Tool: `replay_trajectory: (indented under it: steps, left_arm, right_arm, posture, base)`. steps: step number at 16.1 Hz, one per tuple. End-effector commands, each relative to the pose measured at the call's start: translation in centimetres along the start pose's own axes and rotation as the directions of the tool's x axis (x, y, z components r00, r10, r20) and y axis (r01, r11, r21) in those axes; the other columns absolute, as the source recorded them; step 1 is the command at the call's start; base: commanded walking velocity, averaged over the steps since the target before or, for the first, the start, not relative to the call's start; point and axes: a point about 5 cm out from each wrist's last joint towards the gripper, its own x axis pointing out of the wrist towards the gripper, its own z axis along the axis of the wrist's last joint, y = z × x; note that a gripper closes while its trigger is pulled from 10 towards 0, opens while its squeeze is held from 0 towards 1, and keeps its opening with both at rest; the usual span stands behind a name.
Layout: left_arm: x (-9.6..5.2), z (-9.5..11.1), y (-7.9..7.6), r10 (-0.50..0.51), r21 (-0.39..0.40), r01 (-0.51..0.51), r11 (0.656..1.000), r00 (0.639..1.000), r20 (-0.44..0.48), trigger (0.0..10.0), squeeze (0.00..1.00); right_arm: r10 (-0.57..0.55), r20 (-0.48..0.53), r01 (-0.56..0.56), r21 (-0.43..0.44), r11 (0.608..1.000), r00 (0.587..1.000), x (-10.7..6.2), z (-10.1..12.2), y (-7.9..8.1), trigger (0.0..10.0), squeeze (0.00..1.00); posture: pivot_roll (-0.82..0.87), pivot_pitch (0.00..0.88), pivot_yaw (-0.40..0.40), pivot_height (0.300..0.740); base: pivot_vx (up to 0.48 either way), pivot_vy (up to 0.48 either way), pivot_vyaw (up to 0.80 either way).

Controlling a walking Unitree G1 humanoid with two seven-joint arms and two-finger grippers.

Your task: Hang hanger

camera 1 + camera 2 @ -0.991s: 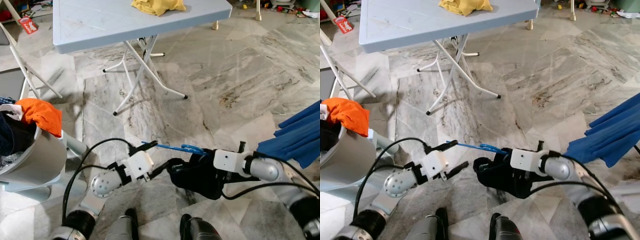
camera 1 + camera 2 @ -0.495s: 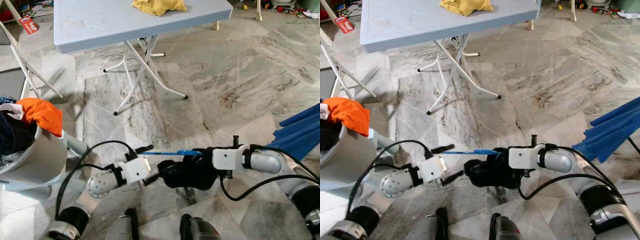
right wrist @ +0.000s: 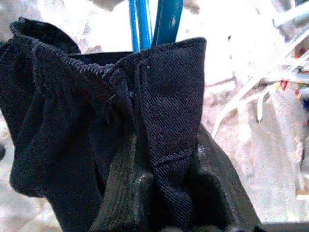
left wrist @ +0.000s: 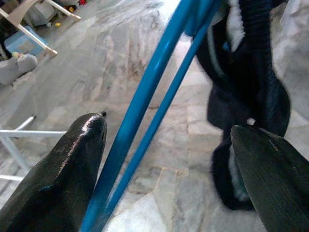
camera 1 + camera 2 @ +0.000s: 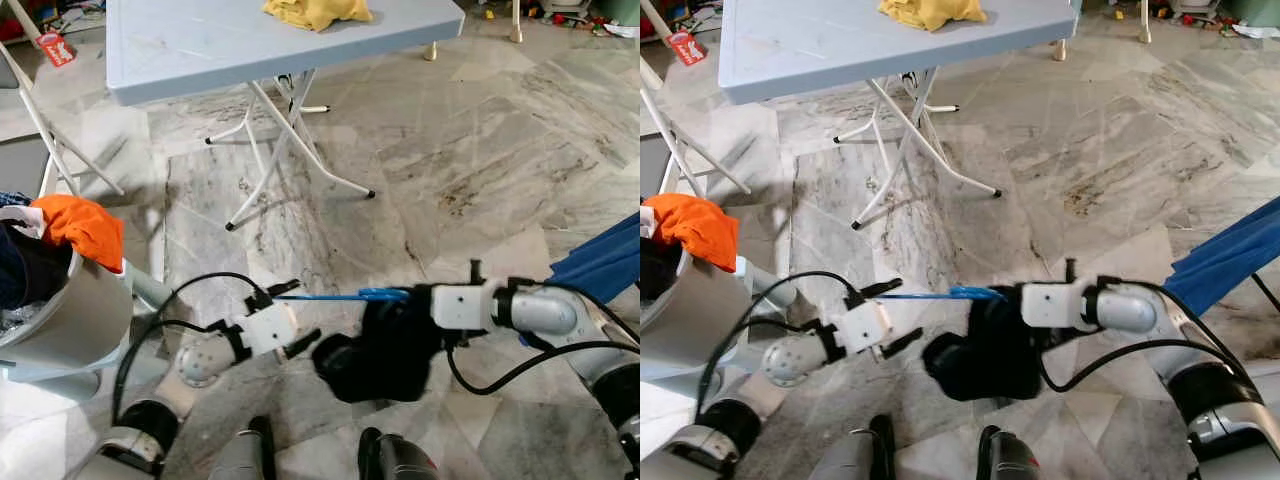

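Left eye view: dark garment (image 5: 375, 350) now hangs lower; right hand (image 5: 405, 300) clamps it, left hand (image 5: 283, 315) open around blue hanger (image 5: 330, 296).

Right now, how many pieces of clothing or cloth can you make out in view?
At least 6: dark garment in the right gripper, yellow cloth on the table, orange cloth atop the basket, a white and a dark navy piece in it, blue fabric far right. More may be hidden inside.

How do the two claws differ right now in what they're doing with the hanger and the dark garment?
The left claw is open, its fingers either side of the blue hanger; the right claw is shut on the dark garment. The left one sits at the hanger's bare end, while the right is at the end where the cloth bunches and hangs. Both are held low over the marble floor, pointing toward each other.
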Motion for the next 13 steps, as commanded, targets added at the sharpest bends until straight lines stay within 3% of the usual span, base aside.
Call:
replay_trajectory:
  steps: [1, 5, 6, 7, 13]
  left_arm:
    - [0.3, 0.1, -0.1, -0.02, 0.013, 0.02, 1.0, 1.0, -0.004, 10.0, 0.0]
    - [1.4, 1.4, 1.4, 0.016, 0.03, -0.017, 0.999, 0.999, 0.043, 10.0, 0.0]
    - [1.5, 1.4, 1.4, -0.006, 0.026, 0.005, 1.0, 0.999, 0.041, 9.3, 0.0]
    - [1.5, 1.4, 1.3, -0.02, 0.015, 0.02, 1.0, 0.999, 0.038, 0.0, 0.0]
    - [1.2, 1.3, 2.1, -0.12, 0.024, 0.12, 0.992, 0.993, 0.017, 0.0, 0.0]
  right_arm:
    - [-0.014, 0.053, 0.016, -0.022, 1.0, 0.998, -0.2, 1.0, -0.9, 10.0, 0.0]
    - [0.0, 0.062, 0.002, -0.037, 0.999, 0.998, -0.6, 1.2, -1.0, 10.0, 0.0]
    - [-0.003, 0.057, 0.005, -0.04, 0.999, 0.998, -0.7, 1.2, -1.1, 10.0, 0.0]
    - [-0.006, 0.054, 0.009, -0.042, 0.999, 0.998, -0.8, 1.2, -1.2, 10.0, 0.0]
    - [0.03, 0.043, -0.028, -0.048, 0.998, 0.999, -0.8, 1.0, -0.2, 10.0, 0.0]
  posture:
    - [-0.12, 0.246, -0.01, 0.74]
    - [-0.13, 0.245, -0.009, 0.74]
    - [-0.14, 0.243, -0.006, 0.74]
    - [-0.14, 0.243, -0.004, 0.74]
    - [-0.13, 0.245, -0.004, 0.74]
  base:
    - [0.0, 0.0, 0.0]
    - [0.0, 0.0, 0.0]
    - [0.0, 0.0, 0.0]
    - [0.0, 0.0, 0.0]
    - [0.0, 0.0, 0.0]
